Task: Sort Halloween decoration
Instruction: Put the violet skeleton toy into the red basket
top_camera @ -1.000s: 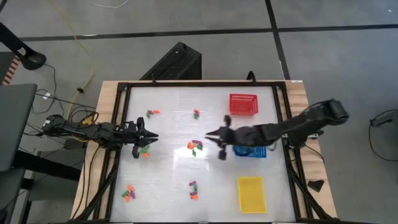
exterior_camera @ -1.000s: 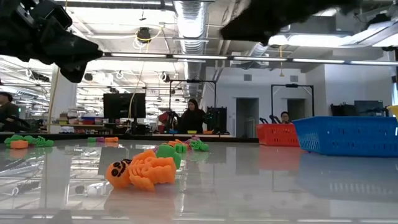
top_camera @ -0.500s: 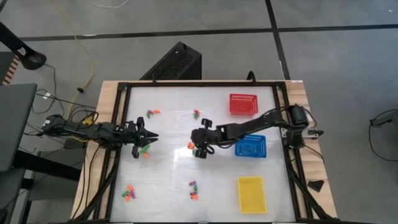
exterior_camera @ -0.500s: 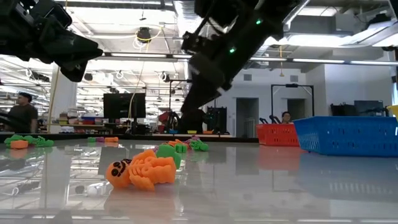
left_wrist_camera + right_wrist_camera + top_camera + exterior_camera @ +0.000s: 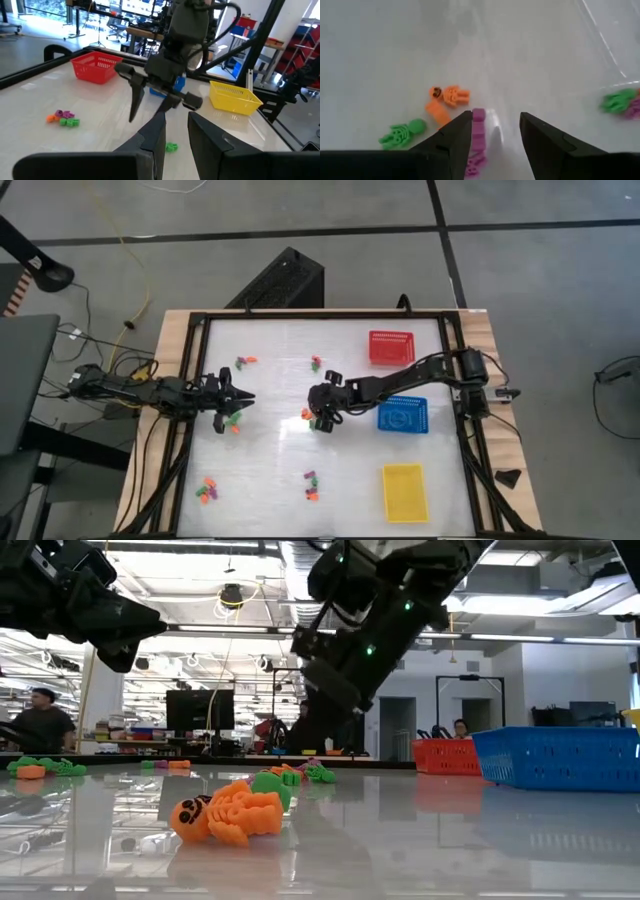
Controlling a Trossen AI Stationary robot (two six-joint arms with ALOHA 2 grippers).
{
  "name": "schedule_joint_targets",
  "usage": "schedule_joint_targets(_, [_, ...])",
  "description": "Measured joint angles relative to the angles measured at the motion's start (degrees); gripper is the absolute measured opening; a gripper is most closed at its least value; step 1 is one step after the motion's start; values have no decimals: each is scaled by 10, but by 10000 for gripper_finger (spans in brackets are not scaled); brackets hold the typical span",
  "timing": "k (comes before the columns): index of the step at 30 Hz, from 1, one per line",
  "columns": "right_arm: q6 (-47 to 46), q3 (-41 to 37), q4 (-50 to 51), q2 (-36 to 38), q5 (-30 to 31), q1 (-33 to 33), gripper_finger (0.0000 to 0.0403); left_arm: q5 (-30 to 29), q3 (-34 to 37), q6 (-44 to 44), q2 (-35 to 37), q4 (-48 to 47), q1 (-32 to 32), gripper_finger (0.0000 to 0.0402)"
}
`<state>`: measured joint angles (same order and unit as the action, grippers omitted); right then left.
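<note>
Overhead, the right hand (image 5: 321, 420) reaches to the centre of the white bench (image 5: 270, 470), directly above a central cluster of decorations (image 5: 309, 414). Its wrist camera shows the two fingers (image 5: 451, 137) parted, holding nothing, with a purple piece (image 5: 477, 131) lying between them on the bench, an orange skeleton (image 5: 451, 94) and an orange block (image 5: 436, 112) just beyond, and a green skeleton (image 5: 402, 133) to the lower left of that frame. The left hand (image 5: 238, 402) hovers at the centre left of the overhead frame over another small cluster (image 5: 233, 421); its fingers (image 5: 152, 134) stand slightly apart and seem to hold nothing, though the gap is only partly visible. Further clusters lie at the upper centre (image 5: 316, 363), upper left (image 5: 245, 361), lower left (image 5: 207, 491) and lower centre (image 5: 311, 484). A red basket (image 5: 391, 347), blue basket (image 5: 403, 417) and yellow basket (image 5: 404, 491) line the right side of the bench
</note>
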<state>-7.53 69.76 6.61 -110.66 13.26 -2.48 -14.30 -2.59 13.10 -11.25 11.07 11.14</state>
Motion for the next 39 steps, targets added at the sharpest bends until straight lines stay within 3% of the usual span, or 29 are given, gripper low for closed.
schedule_joint_targets(18, [0, 0, 14, -31, -40, 16, 177, 0, 0, 0, 0, -1, 0, 70])
schedule_joint_targets(22, [3, 0, 9, -31, -42, 14, 154, 0, 0, 0, 0, -1, 0, 70])
schedule_joint_targets(27, [16, 0, 4, -31, -42, 14, 90, 0, 0, 0, 0, -1, 0, 70])
schedule_joint_targets(30, [16, -1, 14, -18, -42, 14, 52, 0, 0, 0, 0, -1, 0, 70])
schedule_joint_targets(39, [41, -1, 119, 121, -29, 29, 47, 0, 0, 3, 0, -2, 0, 70])
